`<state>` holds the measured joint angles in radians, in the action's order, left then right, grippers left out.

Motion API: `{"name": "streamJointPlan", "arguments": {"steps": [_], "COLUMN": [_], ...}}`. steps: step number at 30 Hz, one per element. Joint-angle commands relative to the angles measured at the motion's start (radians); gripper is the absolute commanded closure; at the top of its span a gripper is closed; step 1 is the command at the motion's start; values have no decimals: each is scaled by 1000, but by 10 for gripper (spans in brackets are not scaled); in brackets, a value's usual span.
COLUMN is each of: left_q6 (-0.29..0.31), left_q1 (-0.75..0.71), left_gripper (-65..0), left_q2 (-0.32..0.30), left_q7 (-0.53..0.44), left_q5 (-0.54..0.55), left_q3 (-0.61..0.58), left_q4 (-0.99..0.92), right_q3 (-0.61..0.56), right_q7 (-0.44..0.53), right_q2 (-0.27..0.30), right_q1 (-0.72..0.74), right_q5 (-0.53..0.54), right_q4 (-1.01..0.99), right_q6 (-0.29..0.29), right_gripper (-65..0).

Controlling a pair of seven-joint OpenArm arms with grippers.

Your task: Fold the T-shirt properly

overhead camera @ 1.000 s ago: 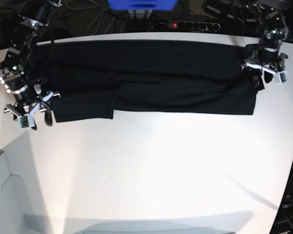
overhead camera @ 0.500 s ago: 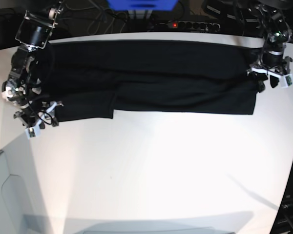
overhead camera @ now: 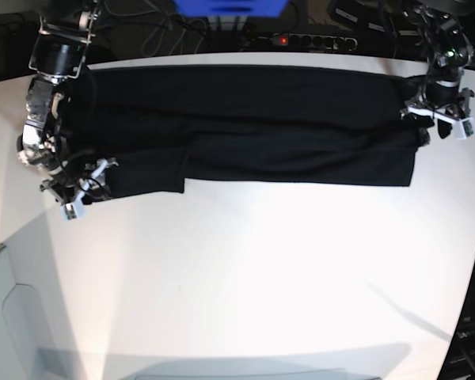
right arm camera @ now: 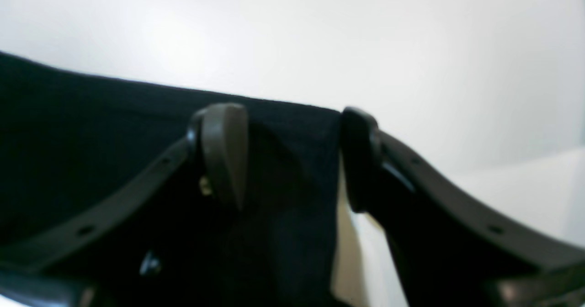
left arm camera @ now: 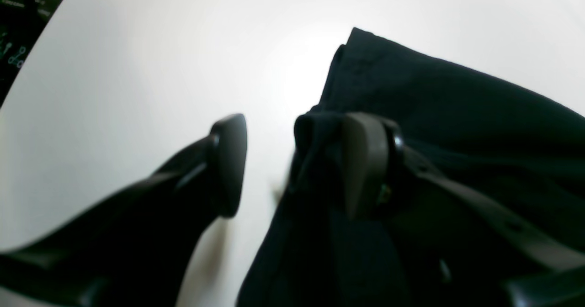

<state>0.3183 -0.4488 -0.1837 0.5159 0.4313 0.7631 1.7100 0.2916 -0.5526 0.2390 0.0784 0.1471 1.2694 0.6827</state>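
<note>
The black T-shirt (overhead camera: 253,119) lies folded into a long band across the far part of the white table (overhead camera: 261,277). No tag or print shows. My right gripper (overhead camera: 93,188) is at the band's near-left corner. In the right wrist view it (right arm camera: 292,156) is open, its jaws standing on either side of the cloth's (right arm camera: 91,138) edge. My left gripper (overhead camera: 432,133) is at the band's right end. In the left wrist view it (left arm camera: 297,165) is open, with one finger (left arm camera: 228,161) over bare table and the other over the cloth (left arm camera: 457,115), a raised fold between them.
A power strip (overhead camera: 301,39) and a blue object (overhead camera: 229,6) lie behind the table's far edge. A grey surface (overhead camera: 8,317) borders the table at the near left. The table's right edge curves past the left gripper.
My right gripper has moved right and inward, from beside the shirt onto its near-left corner. My left gripper has shifted slightly towards the far right at the shirt's right end.
</note>
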Motion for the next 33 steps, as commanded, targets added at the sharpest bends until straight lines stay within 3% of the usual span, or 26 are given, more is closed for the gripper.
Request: {"name": "streamJointPlan", "arguments": {"steps": [1,4,8,16,23,27,33], "left_q6": [2,2,2,2,2,2,2], "left_q1": [-2,-2,11,34,81,114,160], "left_gripper": [-325,-325,-325,-325,-325,-326,-327], "left_q2": [-18,-12,-15,-20,-21,-26,-47], "left_q7": [-29,-26,-26,-26,-24,-24,-24], "left_q5": [7,7,7,7,5,1,4], "left_q3": [9,48,60,59,59,57,51], "left_q4": [12,11,9,8,8,8,5], "right_q3": [1,1,8,41,217,281,343], "right_q7": [-24,-24,-27,-28,-25,-24,-22], "right_q2": [15,15,15,6,-88,-122,-224], "right_q1": [8,8,1,-162,-342,-434,-539], "right_q5": [-8,-8,-8,-7,-5,-2,-2], "right_q4": [0,11,86,439,720,757,757], "right_q6": [15,15,15,15,15,15,15], "right_gripper": [-330,-262,-9,0,0,0,0]}}
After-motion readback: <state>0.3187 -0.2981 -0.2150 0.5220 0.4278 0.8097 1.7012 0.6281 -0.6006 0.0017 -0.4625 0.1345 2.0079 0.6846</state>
